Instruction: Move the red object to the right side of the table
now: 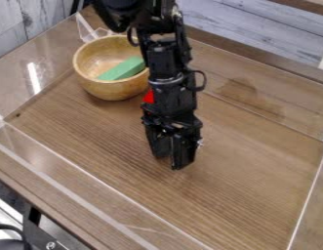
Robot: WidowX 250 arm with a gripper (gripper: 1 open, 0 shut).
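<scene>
One black gripper (175,156), mine, at the end of one black arm (161,59), catalogued with its surroundings from near to far. Near left corner: dark hardware with black cable (13,232), partly cut off by the edge of my view, beyond the rim of the table (92,200). Table: brown, wood-grained, glossy, spreading under everything listed after it. Middle of the table: my gripper, pointing down, its jaws apart and open, with nothing that I can see gripped between them. Just beyond my gripper and slightly left: one red object (149,97), small and bright, largely hidden behind my arm and fingers, so its full outline I cannot tell. It lies near the right side of the bowl; whether the two touch I cannot tell. Far left: one wooden bowl (109,70), round, light tan, upright. Inside the bowl: one flat green piece (122,69), set aslant. Farther still, at the far left: one clear item (91,31), its shape hard to make out. Far right, past the table: pale panelling (288,24) with horizontal grooves.
</scene>
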